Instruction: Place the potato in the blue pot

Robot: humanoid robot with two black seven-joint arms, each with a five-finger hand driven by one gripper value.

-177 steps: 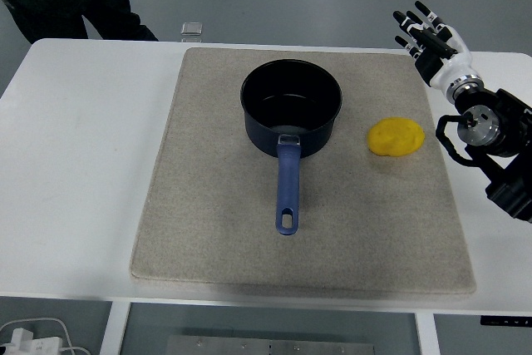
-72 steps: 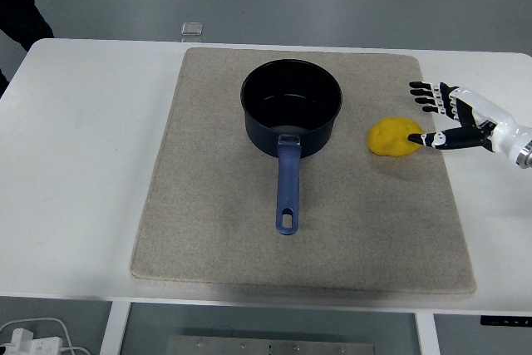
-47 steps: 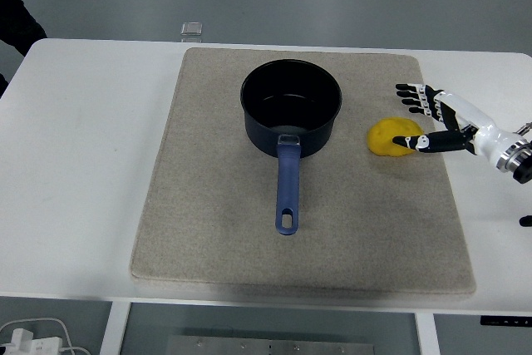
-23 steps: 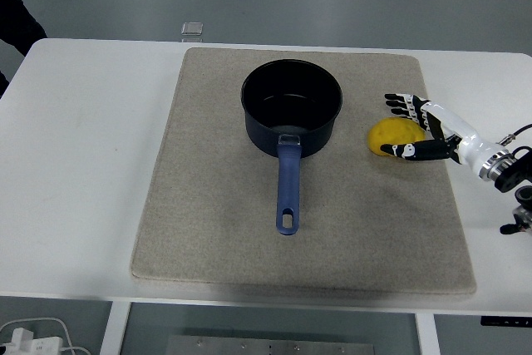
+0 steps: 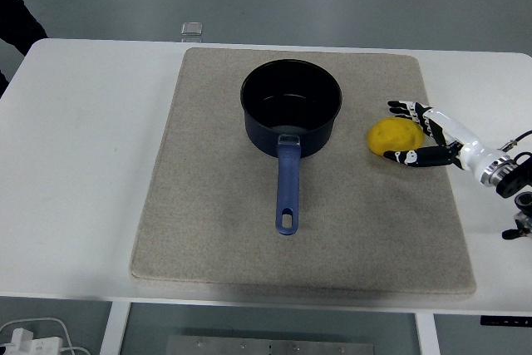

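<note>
Potato sits yellow and rounded on the beige mat, to the right of the blue pot and clear of it. I reach my right hand in from the right edge, low over the mat, and cup it around the potato's right side. My fingers run along the far edge of the potato and my thumb lies along its near edge, so the potato is between them. My hand is partly closed around it, fingers only lightly curved. I cannot tell from this high view whether my fingertips are actually pressing on the skin or just beside it, and the potato rests on the mat, not lifted.

The pot stands upright in the upper middle of the mat, its dark inside showing nothing in it, and its blue handle points toward my side of the table, ending in a hanging hole. The mat covers most of the white table. A small clear object sits at the table's far edge, beyond the mat's upper left corner. A person's dark sleeve shows at the top left corner, off the table.
</note>
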